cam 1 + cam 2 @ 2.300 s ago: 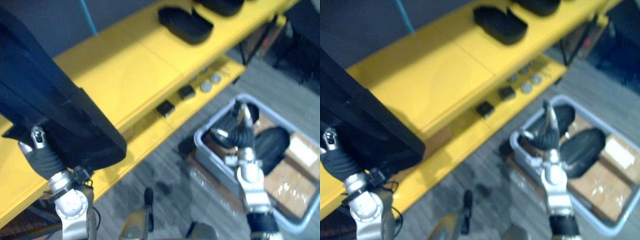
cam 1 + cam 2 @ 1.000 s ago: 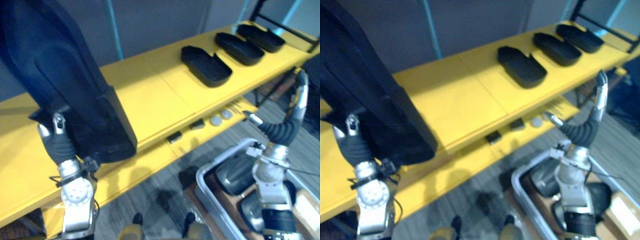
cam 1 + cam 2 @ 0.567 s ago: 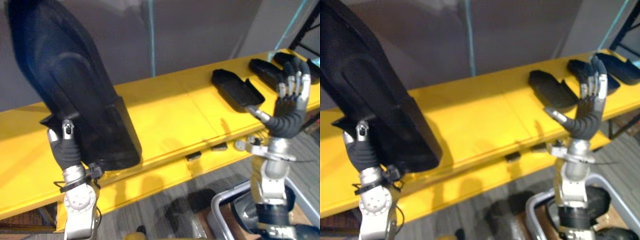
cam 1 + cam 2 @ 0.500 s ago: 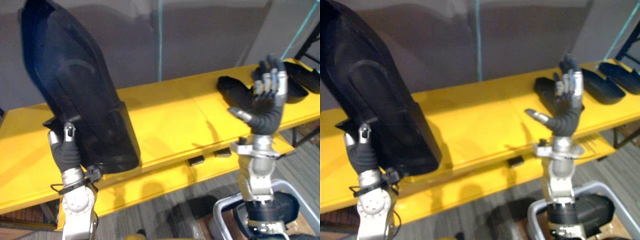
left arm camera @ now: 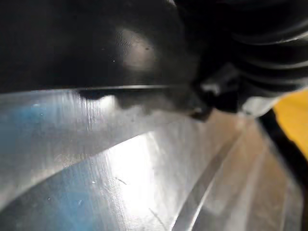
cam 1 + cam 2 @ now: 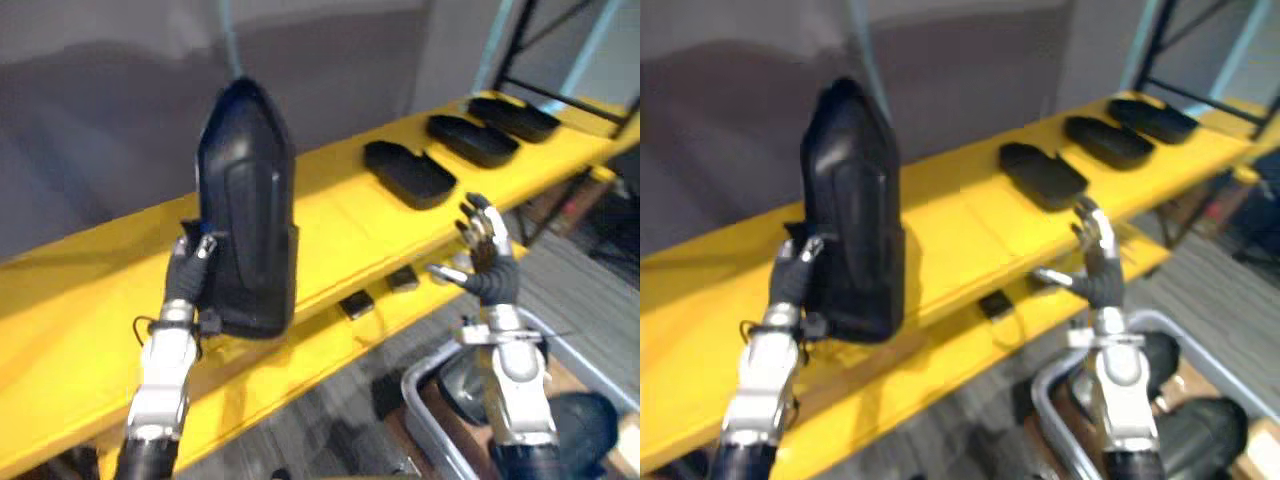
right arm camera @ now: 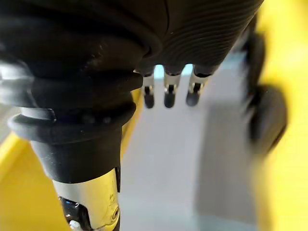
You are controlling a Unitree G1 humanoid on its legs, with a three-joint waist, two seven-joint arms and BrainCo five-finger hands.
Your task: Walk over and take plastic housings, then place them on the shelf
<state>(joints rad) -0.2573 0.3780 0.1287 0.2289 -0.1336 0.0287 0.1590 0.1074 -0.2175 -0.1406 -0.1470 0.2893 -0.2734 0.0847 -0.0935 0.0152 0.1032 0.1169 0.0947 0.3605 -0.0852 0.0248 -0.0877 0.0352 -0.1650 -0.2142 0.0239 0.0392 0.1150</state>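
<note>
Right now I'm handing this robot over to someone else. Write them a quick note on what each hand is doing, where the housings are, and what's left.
Left hand: shut on the big black housing, held upright over the yellow shelf, not yet laid down.
Right hand: open, raised in front of the shelf edge, holding nothing.
Done: three housings lie in a row on the shelf, toward its right end.
Left: lay the held housing on the bare stretch of shelf, then probably fetch more from the grey bin on the floor by the right arm, where a dark housing shows.
</note>
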